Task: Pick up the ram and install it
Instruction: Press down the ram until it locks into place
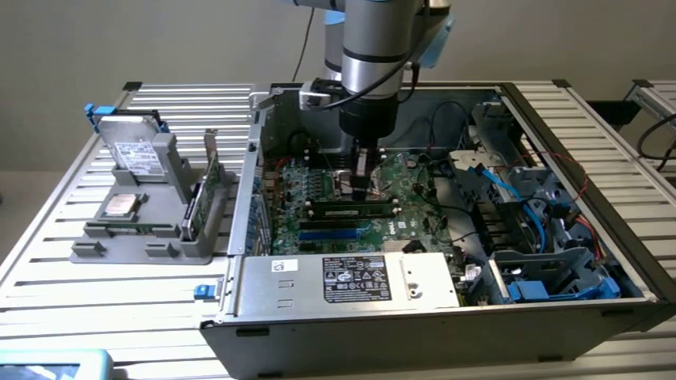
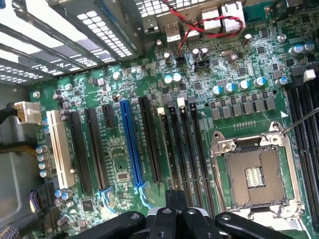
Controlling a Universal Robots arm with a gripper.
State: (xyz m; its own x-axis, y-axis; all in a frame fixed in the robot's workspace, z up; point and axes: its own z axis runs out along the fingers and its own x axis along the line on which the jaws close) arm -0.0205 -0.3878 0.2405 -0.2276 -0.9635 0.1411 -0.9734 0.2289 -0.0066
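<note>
The ram (image 1: 338,211), a dark stick with a green top edge, stands lengthwise in a black slot on the green motherboard (image 1: 412,178) inside the open computer case. My gripper (image 1: 362,196) comes straight down just behind the stick, and its narrow fingers are shut on nothing. In the wrist view the gripper (image 2: 176,199) hangs over the long black slots (image 2: 192,149) beside the CPU socket (image 2: 254,174).
A blue slot lies just in front of the ram, then the power supply (image 1: 359,279). Cables and drive bays (image 1: 528,206) crowd the case on the exterior view's right. A grey rack (image 1: 138,237) on the exterior view's left holds a hard drive (image 1: 135,150) and a green card (image 1: 206,186).
</note>
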